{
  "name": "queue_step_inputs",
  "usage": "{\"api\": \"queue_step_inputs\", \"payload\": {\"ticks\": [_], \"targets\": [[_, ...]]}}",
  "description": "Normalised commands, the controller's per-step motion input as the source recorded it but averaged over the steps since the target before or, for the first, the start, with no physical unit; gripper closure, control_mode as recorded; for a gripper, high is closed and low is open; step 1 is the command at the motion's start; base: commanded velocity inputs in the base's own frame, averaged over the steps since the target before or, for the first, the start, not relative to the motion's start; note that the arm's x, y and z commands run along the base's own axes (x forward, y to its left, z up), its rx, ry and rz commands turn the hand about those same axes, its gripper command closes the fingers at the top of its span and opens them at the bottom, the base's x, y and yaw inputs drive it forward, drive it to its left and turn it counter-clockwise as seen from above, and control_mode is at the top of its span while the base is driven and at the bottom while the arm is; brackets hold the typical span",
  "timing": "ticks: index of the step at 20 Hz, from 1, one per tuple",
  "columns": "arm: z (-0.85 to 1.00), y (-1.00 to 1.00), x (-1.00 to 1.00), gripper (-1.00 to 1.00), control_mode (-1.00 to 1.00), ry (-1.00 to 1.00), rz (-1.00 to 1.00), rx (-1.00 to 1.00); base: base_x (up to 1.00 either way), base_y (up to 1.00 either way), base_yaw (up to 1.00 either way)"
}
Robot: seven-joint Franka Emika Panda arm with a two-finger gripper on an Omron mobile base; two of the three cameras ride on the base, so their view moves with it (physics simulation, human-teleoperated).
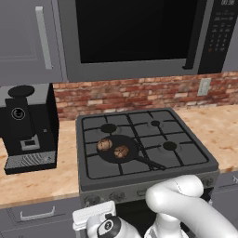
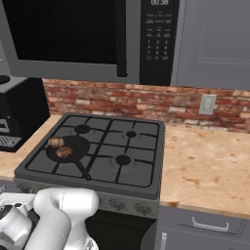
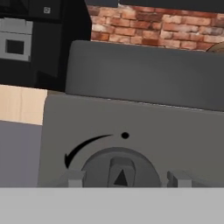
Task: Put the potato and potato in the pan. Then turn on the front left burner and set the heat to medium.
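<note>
While both potatoes (image 1: 113,148) lie side by side, just touching, inside the black pan (image 1: 128,152) on the stove's (image 1: 186,160) front left burner, the pan's long handle points toward the stove's front edge. Low at the stove's front face, near its left corner, the gripper (image 3: 124,179) faces a round grey knob (image 3: 120,168), its jaws spread to either side of the knob and not pinching it. A black coffee machine (image 1: 28,128) stands on the counter (image 1: 218,135) left of the stove.

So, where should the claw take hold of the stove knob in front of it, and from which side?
Grip the raised ridge across the middle of the knob, one fingertip on each flank, coming straight at the stove's front panel. The round rim looks low and offers little to pinch.
</note>
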Motion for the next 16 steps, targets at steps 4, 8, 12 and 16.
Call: {"api": "queue_step_inputs", "payload": {"ticks": [4, 8, 12, 16], "targets": [[0.00, 0.00, 0.00, 1.00, -1.00, 0.00, 0.00, 0.00, 0.00, 0.00, 0.00], [0.00, 0.00, 0.00, 1.00, -1.00, 0.00, 0.00, 0.00, 0.00, 0.00, 0.00], [0.00, 0.00, 0.00, 1.00, -1.00, 0.00, 0.00, 0.00, 0.00, 0.00, 0.00], [0.00, 0.00, 0.00, 1.00, -1.00, 0.00, 0.00, 0.00, 0.00, 0.00, 0.00]]}}
